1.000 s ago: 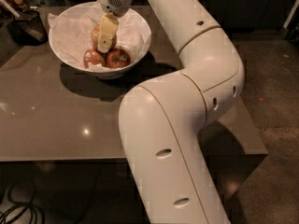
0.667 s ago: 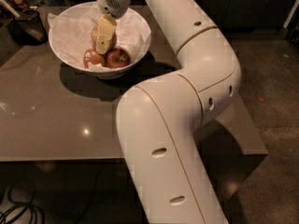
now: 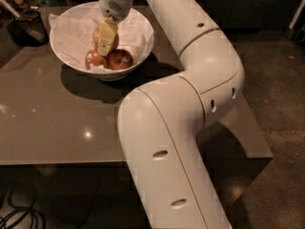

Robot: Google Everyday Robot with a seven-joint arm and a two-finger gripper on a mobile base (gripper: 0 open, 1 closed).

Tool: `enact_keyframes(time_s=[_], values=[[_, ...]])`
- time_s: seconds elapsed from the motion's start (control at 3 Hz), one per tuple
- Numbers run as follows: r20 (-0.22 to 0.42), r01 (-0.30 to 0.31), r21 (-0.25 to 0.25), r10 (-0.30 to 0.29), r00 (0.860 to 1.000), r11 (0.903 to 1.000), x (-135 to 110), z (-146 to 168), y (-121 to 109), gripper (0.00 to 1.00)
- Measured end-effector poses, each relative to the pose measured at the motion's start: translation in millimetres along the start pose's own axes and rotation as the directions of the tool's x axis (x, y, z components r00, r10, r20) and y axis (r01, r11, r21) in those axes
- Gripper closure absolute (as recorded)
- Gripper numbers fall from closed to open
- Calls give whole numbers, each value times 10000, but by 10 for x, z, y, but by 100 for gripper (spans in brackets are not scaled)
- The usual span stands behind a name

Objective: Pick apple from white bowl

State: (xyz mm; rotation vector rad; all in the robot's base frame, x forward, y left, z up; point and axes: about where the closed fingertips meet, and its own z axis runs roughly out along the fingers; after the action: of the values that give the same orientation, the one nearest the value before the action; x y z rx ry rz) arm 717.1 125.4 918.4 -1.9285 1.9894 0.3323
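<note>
The white bowl (image 3: pixel 142 28), lined with crinkled white paper, stands at the far left of the table. In it a red apple (image 3: pixel 116 42) sits above two smaller red apples (image 3: pixel 121 60). My gripper (image 3: pixel 106 45) reaches down into the bowl from above. One pale finger (image 3: pixel 107 36) lies across the front of the apple, and the other finger is hidden behind it. The gripper is closing on the apple, which still rests low among the red apples.
A dark mesh basket (image 3: pixel 29 25) stands at the table's far left corner beside the bowl. The grey table (image 3: pixel 52 123) reflects light. My large white arm (image 3: pixel 190 70) crosses the right side of the table. Cables (image 3: pixel 14 213) lie on the floor at lower left.
The gripper has sunk slightly lower onto the apple in the bowl. The apples and the bowl have hardly moved.
</note>
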Motion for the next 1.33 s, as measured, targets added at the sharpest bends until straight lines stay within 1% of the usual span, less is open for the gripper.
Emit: enact_keyframes(time_s=[0.67, 1.0, 1.33], values=[[0, 0, 1, 0, 10000, 10000, 0, 0, 0, 77], [234, 98, 417, -108, 9997, 9991, -100, -48, -68, 99], [595, 385, 698, -427, 9973, 9968, -265, -276, 14, 100]])
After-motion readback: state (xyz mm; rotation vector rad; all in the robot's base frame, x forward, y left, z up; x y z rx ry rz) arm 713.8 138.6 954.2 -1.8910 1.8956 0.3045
